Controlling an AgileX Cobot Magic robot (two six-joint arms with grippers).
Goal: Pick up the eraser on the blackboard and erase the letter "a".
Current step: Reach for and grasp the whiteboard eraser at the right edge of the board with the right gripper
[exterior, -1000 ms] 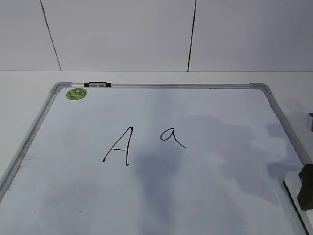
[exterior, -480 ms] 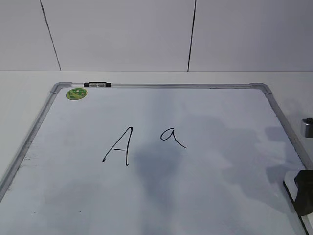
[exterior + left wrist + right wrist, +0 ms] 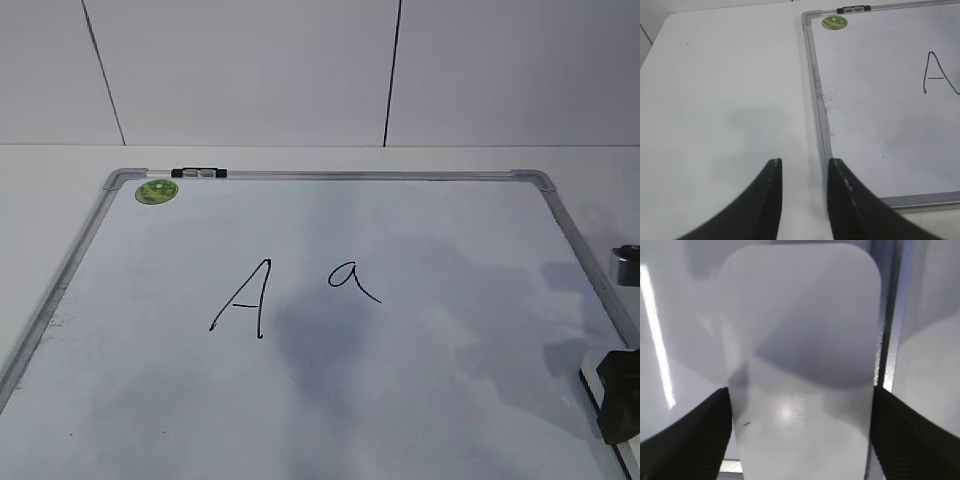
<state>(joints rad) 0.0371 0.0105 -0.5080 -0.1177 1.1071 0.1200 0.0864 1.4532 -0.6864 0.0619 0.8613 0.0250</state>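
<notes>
The right gripper (image 3: 800, 435) is straddling the eraser (image 3: 800, 340), its fingers spread along both sides. The letter "a" (image 3: 352, 278) is lying well apart from it, on the blackboard (image 3: 100, 215). The left gripper (image 3: 804, 172) is hanging parted

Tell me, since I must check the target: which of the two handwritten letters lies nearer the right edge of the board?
The small lowercase black "a" with a trailing tail; the taller capital "A" stands to its left.

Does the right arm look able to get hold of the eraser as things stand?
Probably yes: the right gripper is open with a finger on either side of the eraser, and nothing lies between them.
</notes>
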